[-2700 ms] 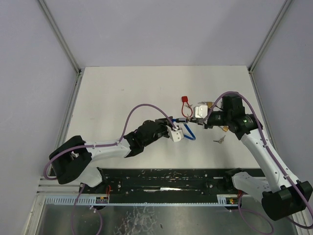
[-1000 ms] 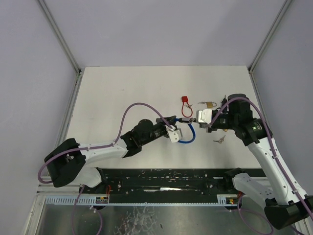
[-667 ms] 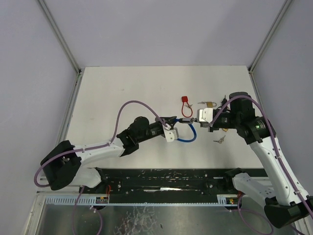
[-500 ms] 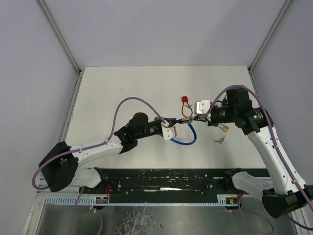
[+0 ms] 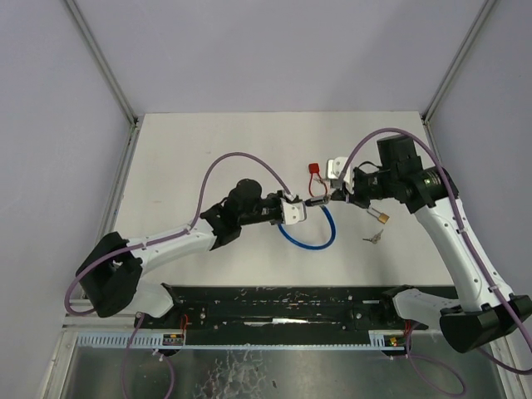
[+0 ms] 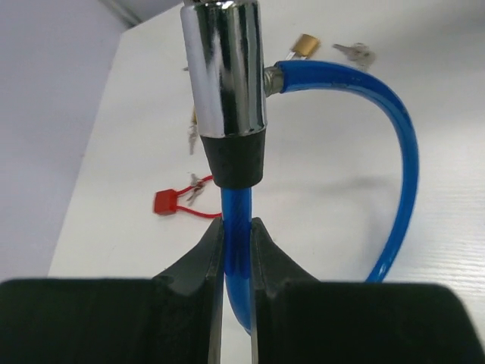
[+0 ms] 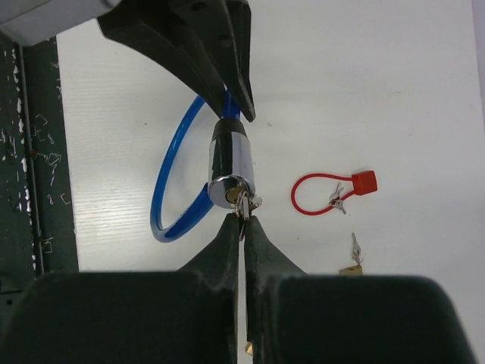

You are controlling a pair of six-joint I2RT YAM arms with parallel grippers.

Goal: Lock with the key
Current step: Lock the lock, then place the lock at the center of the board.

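Observation:
The lock is a blue cable loop [image 5: 309, 242] with a chrome cylinder [image 7: 229, 163] and is held above the table between both arms. My left gripper [image 6: 237, 236] is shut on the blue cable [image 6: 402, 174] just below the black collar of the cylinder [image 6: 225, 76]. My right gripper [image 7: 243, 224] is shut on the key [image 7: 242, 203], which sits in the keyhole at the cylinder's end face. In the top view the left gripper [image 5: 299, 207] and the right gripper [image 5: 334, 198] face each other across the cylinder [image 5: 315, 201].
A red cable lock [image 5: 314, 169] with small keys lies on the table behind the grippers. A brass padlock [image 5: 383, 217] and loose keys [image 5: 372, 238] lie under the right arm. A black slotted rail [image 5: 283, 303] runs along the near edge.
Both grippers kept their hold. The lock and both grippers shifted slightly toward the back, the right wrist turned, and the blue loop swung down toward the near side.

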